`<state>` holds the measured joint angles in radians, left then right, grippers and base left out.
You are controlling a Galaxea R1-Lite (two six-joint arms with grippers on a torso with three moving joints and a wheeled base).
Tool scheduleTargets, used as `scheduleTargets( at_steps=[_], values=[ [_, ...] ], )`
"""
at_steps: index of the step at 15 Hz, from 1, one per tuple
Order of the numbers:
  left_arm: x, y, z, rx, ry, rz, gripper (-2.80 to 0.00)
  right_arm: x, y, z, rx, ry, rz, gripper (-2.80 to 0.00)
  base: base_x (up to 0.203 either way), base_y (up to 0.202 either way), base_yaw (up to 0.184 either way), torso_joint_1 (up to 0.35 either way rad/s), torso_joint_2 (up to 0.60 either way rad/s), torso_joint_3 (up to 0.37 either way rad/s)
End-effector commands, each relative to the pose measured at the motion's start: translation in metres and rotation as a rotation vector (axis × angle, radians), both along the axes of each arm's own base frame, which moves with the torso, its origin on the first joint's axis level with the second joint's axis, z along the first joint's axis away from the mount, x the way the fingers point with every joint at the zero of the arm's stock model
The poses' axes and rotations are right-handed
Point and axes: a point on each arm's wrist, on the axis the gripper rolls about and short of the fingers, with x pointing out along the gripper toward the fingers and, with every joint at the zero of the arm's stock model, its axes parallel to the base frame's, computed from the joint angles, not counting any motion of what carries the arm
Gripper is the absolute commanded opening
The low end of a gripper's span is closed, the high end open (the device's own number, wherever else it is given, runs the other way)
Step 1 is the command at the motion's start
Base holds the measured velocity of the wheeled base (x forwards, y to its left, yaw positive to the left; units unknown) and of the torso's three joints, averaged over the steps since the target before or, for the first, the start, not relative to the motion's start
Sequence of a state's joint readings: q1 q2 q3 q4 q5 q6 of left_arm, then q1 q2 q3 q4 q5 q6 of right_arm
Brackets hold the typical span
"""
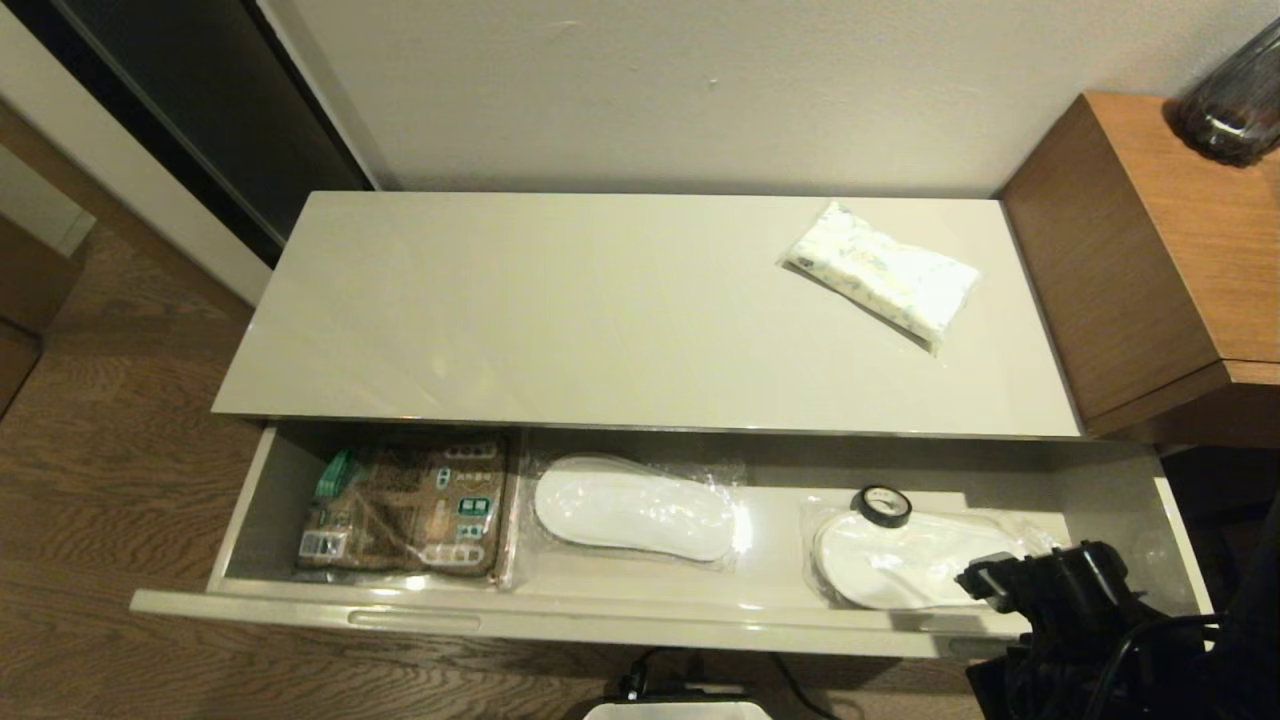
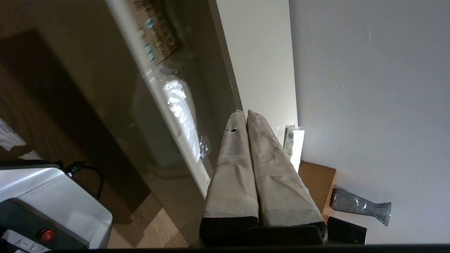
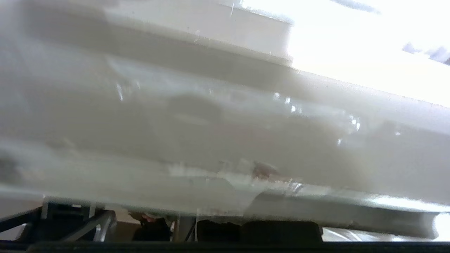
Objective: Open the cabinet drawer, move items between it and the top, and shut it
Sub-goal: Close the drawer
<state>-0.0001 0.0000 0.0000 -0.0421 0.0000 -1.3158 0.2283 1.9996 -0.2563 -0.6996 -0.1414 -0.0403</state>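
The cabinet drawer (image 1: 560, 618) stands pulled out below the top (image 1: 560, 310). A black tape roll (image 1: 882, 506) with a white core rests in the drawer's right half, on a bagged slipper. The white packet (image 1: 885, 275) with pale blue-green print lies on the top at the back right, and shows also in the left wrist view (image 2: 293, 140). My right gripper (image 1: 990, 585) is at the drawer's front right, shut, with the drawer front (image 3: 211, 133) filling its wrist view. My left gripper (image 2: 245, 112) is shut on nothing, held up in front of the drawer.
Two white slippers in clear bags (image 1: 635, 510) (image 1: 900, 570) and a brown-and-green packet (image 1: 410, 510) lie in the drawer. A taller brown wooden unit (image 1: 1150, 250) with a glass vase (image 1: 1235, 100) stands at the right. The wall runs behind.
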Motion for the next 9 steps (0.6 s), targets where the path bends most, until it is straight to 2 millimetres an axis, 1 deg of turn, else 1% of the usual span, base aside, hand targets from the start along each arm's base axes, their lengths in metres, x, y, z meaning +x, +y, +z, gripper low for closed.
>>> scheduleTargets(
  at_steps=[1, 2, 5, 6, 7, 8, 9],
  values=[
    [0.0, 0.0, 0.0, -0.008, 0.001, 0.0, -2.8, 0.018, 0.001, 0.031, 0.014, -0.112, -0.016, -2.8, 0.0, 0.0, 0.0, 0.0, 0.0, 0.0],
    [0.0, 0.0, 0.0, -0.008, 0.001, 0.0, -2.8, 0.021, 0.0, 0.039, 0.008, -0.116, -0.025, -2.8, 0.0, 0.0, 0.0, 0.0, 0.0, 0.0],
    [0.0, 0.0, 0.0, -0.008, 0.001, 0.0, -2.8, 0.021, -0.001, 0.039, 0.006, -0.116, -0.027, -2.8, 0.0, 0.0, 0.0, 0.0, 0.0, 0.0],
    [0.0, 0.0, 0.0, -0.008, 0.001, 0.0, -2.8, 0.023, 0.0, 0.045, 0.006, -0.115, -0.027, -2.8, 0.0, 0.0, 0.0, 0.0, 0.0, 0.0],
    [0.0, 0.0, 0.0, -0.008, 0.001, 0.0, -2.8, 0.031, 0.001, 0.062, 0.014, -0.153, -0.027, -2.8, 0.0, 0.0, 0.0, 0.0, 0.0, 0.0],
    [0.0, 0.0, 0.0, -0.008, 0.001, 0.0, -2.8, 0.046, 0.004, 0.083, 0.027, -0.214, -0.028, -2.8, 0.0, 0.0, 0.0, 0.0, 0.0, 0.0],
    [0.0, 0.0, 0.0, -0.008, 0.001, 0.0, -2.8, 0.056, 0.006, 0.097, 0.032, -0.242, -0.029, -2.8, 0.0, 0.0, 0.0, 0.0, 0.0, 0.0]
  ],
)
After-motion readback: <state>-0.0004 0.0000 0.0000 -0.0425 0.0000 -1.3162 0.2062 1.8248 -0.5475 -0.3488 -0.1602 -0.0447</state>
